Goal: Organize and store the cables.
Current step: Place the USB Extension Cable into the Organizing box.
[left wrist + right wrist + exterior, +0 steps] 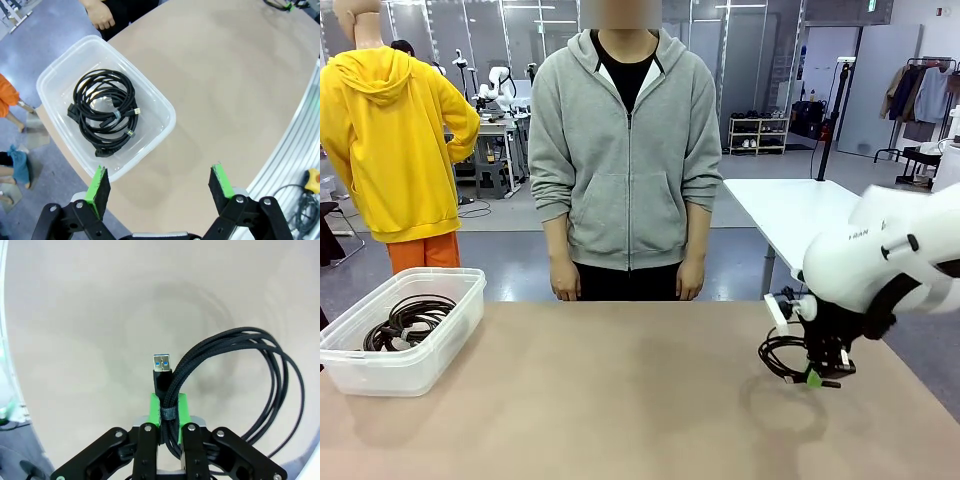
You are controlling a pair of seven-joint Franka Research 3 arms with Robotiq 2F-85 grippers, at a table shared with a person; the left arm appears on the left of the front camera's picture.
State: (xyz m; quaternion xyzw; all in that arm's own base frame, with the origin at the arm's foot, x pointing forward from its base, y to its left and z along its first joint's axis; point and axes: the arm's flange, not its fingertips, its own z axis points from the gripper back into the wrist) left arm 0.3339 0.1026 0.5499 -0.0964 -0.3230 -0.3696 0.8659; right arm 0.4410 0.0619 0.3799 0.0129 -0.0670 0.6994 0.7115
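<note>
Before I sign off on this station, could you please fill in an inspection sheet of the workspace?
Surface: tan table, bare in the middle.
Job's things: coiled cables in the clear bin; another coil at the right pincer.
Clutter: nothing seen.
Grippers: left pincer open above the table by the bin; right pincer shut on the coil beside its USB plug.
Cables: covered above.
Surroundings: person in a grey hoodie at the far side.

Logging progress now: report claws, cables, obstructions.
Right claw shut on coiled cable. Left claw open by bin. Path to bin clear.
</note>
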